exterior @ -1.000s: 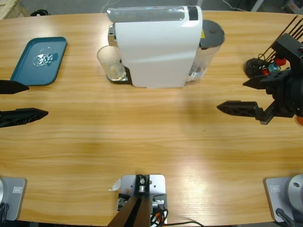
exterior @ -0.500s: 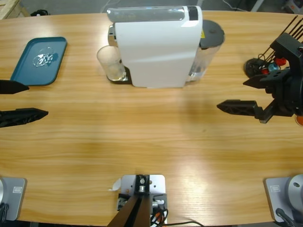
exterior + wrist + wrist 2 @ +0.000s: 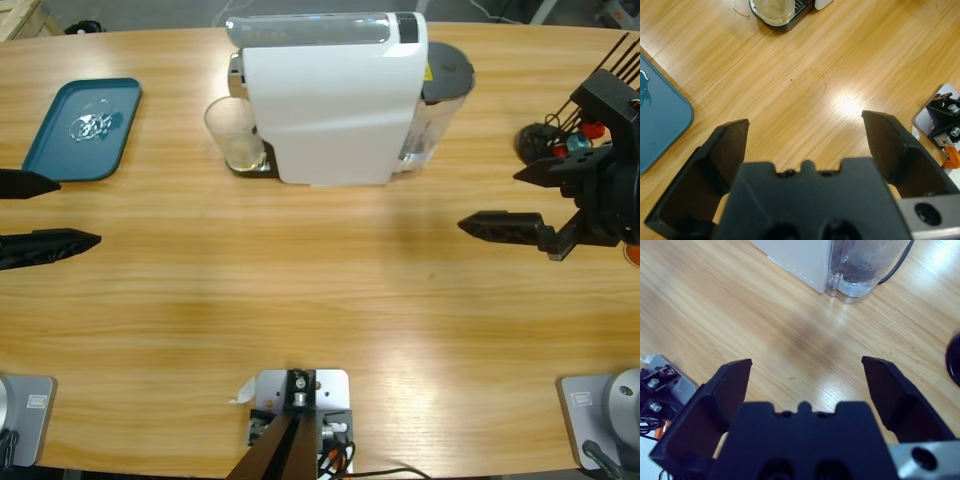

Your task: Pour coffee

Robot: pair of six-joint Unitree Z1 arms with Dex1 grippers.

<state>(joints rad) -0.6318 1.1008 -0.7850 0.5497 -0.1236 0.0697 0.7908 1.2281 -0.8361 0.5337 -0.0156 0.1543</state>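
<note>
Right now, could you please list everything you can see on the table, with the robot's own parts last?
Coffee machine: one, white, far middle of the table.
Water tank: one, clear with grey lid, on the machine's right in the high view.
Glass tumbler: one, clear, on the machine's drip tray.
Coffee: thin pale brownish layer in the tumbler.
Tray: one, teal, far left, holding something small and clear.
Capsule stand: one, black, far right, with red and blue capsules.
Table: one, wooden.
Left gripper: black, open, left edge.
Right gripper: black, open, right side.

The left wrist view's top edge cuts off the glass [image 3: 773,9].
</note>
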